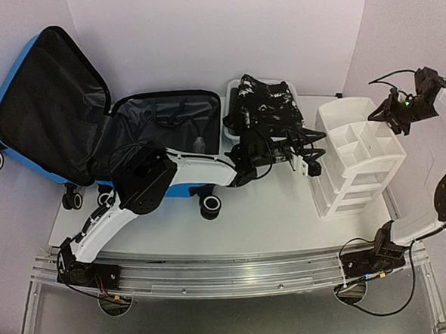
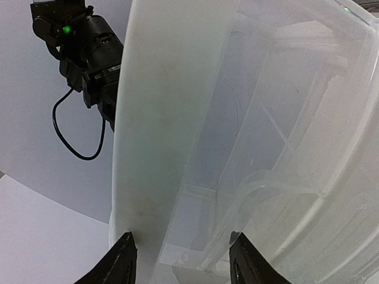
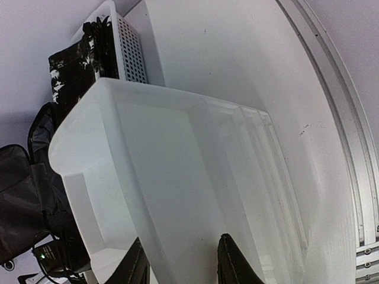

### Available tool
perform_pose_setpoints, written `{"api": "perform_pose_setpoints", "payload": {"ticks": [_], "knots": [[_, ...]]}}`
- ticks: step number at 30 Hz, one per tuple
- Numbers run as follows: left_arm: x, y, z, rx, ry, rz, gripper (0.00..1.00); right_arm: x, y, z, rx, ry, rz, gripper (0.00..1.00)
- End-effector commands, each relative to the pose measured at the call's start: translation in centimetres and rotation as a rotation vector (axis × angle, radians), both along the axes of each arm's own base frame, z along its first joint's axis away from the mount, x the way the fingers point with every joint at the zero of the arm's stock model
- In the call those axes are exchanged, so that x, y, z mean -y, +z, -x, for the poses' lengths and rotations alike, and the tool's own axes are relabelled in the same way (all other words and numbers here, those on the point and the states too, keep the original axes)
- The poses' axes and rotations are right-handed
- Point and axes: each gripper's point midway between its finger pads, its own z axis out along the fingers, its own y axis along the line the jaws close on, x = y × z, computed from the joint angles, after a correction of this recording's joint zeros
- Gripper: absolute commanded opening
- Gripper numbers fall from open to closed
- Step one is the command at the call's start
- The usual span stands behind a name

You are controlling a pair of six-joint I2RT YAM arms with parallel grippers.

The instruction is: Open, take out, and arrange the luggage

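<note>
luggage (image 1: 167,114) lies open at the far left of the table (image 1: 249,218), lid tilted up toward the back-left corner, black lining showing. my left gripper (image 2: 183,248) is part open with a wall of the white organizer (image 1: 358,155) between its fingers; can't tell if it's pinching. my right gripper (image 3: 183,254) straddles the organizer's other side, also part open, grip unclear.

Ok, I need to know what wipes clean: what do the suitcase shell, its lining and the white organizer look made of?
The luggage shell: hard blue plastic, apparently, from its smooth, rigid moulded form. The lining: black woven fabric, probably; it creases and has a faint sheen. The organizer: smooth translucent white plastic; its dividers show through the walls.
</note>
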Motion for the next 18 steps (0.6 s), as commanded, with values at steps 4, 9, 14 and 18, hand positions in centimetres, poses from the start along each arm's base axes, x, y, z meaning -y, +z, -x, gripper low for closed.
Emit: {"api": "perform_pose_setpoints", "payload": {"ticks": [4, 9, 14, 18], "knots": [[1.2, 2.5, 0.0, 0.127, -0.003, 0.072, 0.52, -1.2, -1.0, 1.3, -0.063, 0.026, -0.049, 0.32], [1.8, 2.4, 0.9, 0.178, -0.025, 0.098, 0.42, -1.4, -1.3, 1.6, -0.066, 0.021, -0.058, 0.32], [1.8, 2.3, 1.0, 0.187, -0.010, 0.112, 0.30, -1.1, -1.6, 1.7, -0.071, 0.018, -0.040, 0.32], [0.3, 4.5, -0.4, 0.166, 0.083, 0.170, 0.20, -0.2, -2.0, 1.8, -0.086, -0.001, 0.014, 0.33]]}}
